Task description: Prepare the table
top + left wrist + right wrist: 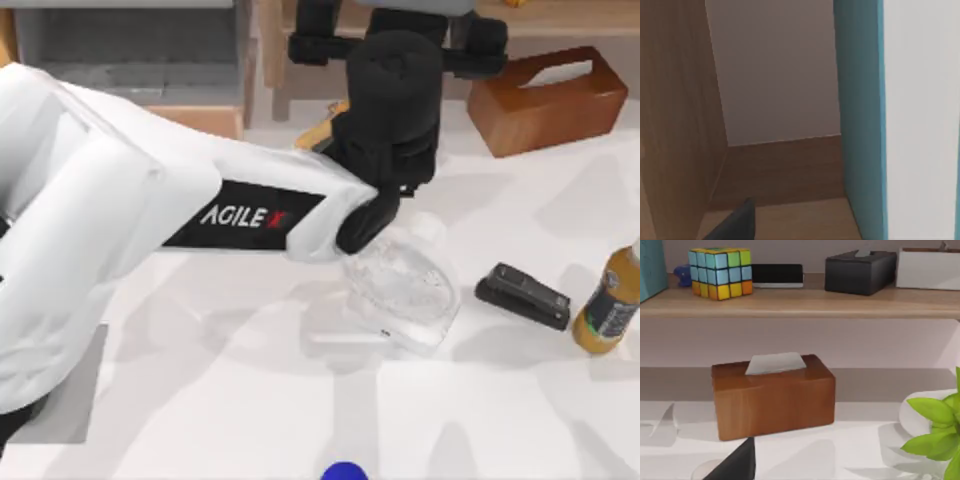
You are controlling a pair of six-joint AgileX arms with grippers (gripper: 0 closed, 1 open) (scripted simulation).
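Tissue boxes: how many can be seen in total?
3: a brown one on the table, a black one and a white one on the shelf. Others may be hidden.

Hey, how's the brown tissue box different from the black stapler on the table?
The tissue box is a tall wooden-brown block; the stapler is low, slim and black. The box sits at the table's far edge near the shelf, with a pale tissue in its top slot; the stapler lies nearer the middle, beside the yellow bottle. Both rest on the white top at the table's right side, askew to its edges.
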